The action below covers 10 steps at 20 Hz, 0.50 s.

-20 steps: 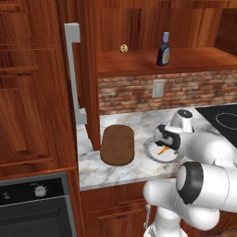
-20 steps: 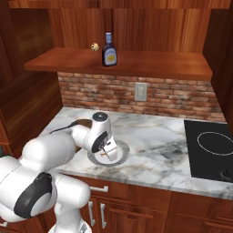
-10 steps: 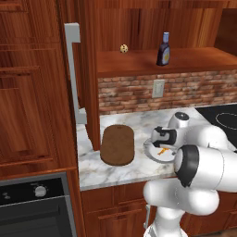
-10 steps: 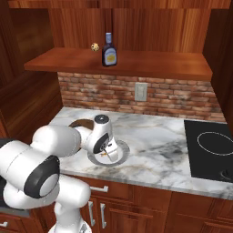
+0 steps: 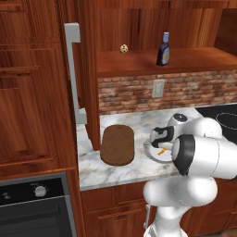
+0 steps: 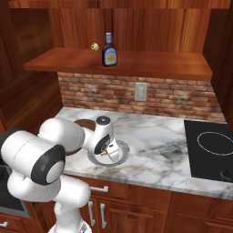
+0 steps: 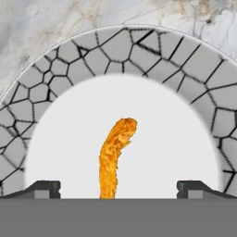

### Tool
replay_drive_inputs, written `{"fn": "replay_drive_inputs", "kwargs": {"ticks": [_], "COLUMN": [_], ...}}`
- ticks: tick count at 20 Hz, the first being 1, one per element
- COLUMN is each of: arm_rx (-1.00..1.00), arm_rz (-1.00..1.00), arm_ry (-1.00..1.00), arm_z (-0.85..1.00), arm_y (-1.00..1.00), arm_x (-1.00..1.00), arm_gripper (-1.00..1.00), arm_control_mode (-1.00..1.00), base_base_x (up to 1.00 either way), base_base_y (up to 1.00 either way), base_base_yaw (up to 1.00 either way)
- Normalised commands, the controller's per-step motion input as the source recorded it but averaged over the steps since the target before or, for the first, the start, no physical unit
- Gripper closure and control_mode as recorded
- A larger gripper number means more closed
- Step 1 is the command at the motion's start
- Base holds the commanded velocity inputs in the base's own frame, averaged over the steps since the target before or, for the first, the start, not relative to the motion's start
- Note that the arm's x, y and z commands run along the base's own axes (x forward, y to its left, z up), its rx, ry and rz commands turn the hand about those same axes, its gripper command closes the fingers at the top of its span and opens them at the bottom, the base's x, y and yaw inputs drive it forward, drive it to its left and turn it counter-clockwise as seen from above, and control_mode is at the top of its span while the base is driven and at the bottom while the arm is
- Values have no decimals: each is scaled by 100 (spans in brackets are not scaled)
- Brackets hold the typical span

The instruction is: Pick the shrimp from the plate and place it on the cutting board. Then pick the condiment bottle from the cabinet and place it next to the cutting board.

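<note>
Shrimp (image 7: 115,159) lies on the plate (image 7: 115,51), between the open hand's (image 7: 118,189) fingertips.

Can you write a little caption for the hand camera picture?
Open gripper poised over the orange shrimp on the plate.

A white-and-grey marble worktop (image 6: 159,150) runs beneath a red brick backsplash (image 6: 182,98) with a pale wall socket (image 6: 140,91). A black cooktop (image 6: 211,150) sits at one end. Reddish-brown panelled doors (image 5: 32,92) with a grey handle (image 5: 71,69) stand above a black oven (image 5: 37,208).
</note>
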Motion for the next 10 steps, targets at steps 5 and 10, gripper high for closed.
{"fn": "replay_drive_inputs", "kwargs": {"ticks": [5, 10], "arm_rx": [0, 0], "arm_rz": [0, 0], "arm_ry": [0, 0], "arm_z": [-5, -5], "arm_y": [0, 0], "arm_x": [7, 6], "arm_gripper": [-100, -100], "arm_control_mode": [-100, -100], "base_base_x": [0, 0], "base_base_y": [0, 0], "base_base_yaw": [0, 0]}}
